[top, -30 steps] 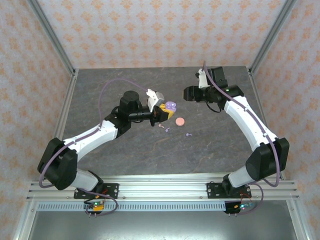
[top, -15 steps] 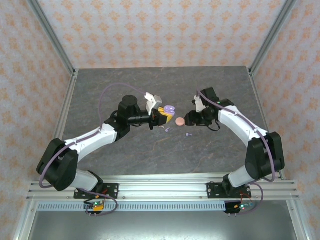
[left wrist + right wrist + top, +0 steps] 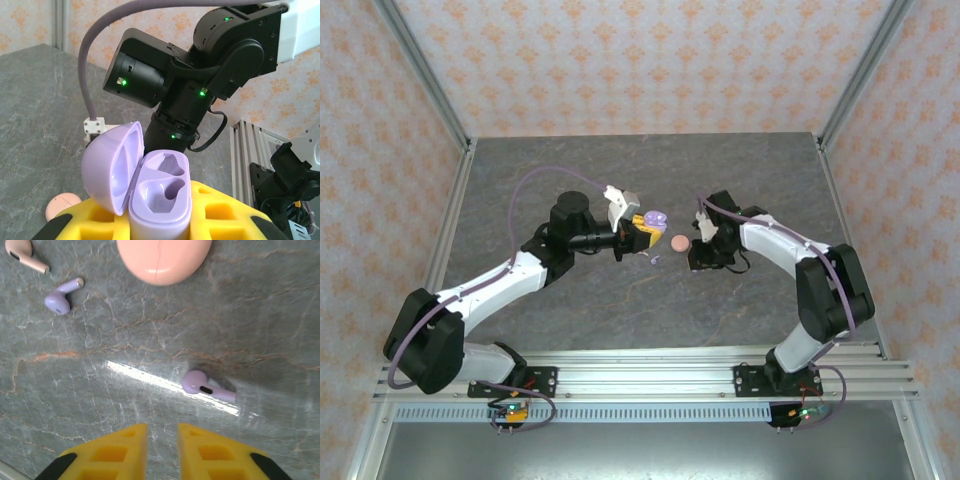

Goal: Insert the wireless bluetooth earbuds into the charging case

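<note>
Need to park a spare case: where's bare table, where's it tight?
Free: the far table strip along the back wall, and the near stretch between the arms. Crowded: the middle, around the pink case, loose earbuds, left gripper holding the lilac case, and right gripper.

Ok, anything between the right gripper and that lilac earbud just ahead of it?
Nothing visible: only bare table lies between the right gripper and the lilac earbud. The pink case sits farther off, beyond it.

The left arm (image 3: 492,283) and right arm (image 3: 775,235) are white links with black joints, lilac cables (image 3: 535,181), green lights (image 3: 123,81), yellow gridded fingers (image 3: 112,452).
</note>
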`<state>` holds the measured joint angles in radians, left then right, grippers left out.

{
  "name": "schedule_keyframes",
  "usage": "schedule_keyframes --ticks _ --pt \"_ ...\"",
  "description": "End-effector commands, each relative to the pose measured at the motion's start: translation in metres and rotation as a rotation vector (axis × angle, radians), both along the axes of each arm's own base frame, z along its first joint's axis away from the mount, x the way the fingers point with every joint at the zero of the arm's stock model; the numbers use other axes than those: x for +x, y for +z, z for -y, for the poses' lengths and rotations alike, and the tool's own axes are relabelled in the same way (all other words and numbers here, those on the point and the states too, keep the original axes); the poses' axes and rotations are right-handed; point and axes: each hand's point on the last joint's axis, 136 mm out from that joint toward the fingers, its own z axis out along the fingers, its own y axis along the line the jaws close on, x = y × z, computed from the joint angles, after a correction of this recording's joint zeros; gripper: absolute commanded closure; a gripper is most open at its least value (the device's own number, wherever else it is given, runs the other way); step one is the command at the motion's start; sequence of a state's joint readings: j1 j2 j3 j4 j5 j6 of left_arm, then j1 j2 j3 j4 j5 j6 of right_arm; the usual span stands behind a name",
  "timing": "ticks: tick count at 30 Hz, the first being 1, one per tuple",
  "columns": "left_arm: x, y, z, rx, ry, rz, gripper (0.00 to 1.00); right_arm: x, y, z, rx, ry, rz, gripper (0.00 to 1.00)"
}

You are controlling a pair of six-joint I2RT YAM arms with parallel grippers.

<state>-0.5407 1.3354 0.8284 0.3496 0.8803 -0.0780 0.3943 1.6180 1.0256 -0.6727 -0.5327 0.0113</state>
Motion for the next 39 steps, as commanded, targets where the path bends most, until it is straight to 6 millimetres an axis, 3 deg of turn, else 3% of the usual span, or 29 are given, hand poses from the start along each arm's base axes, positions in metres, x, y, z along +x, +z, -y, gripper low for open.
schedule_keyframes --ticks 1,15,30,39 --pt "-0.001 0.008 -0.005 -0.002 0.016 0.031 1.00 -0.005 -0.012 -0.002 0.005 -0.011 -0.035 0.82" --pt "0.000 0.006 -0.005 0.001 0.021 0.021 1.00 -0.005 -0.033 -0.003 -0.038 -0.015 -0.067 0.83" --pt "0.001 0.004 -0.006 0.009 0.029 0.012 1.00 0.019 -0.044 0.003 -0.105 -0.102 -0.024 0.84" --pt "0.001 0.003 -0.007 0.011 0.033 0.009 1.00 0.039 -0.034 0.004 -0.114 -0.177 0.040 0.84"
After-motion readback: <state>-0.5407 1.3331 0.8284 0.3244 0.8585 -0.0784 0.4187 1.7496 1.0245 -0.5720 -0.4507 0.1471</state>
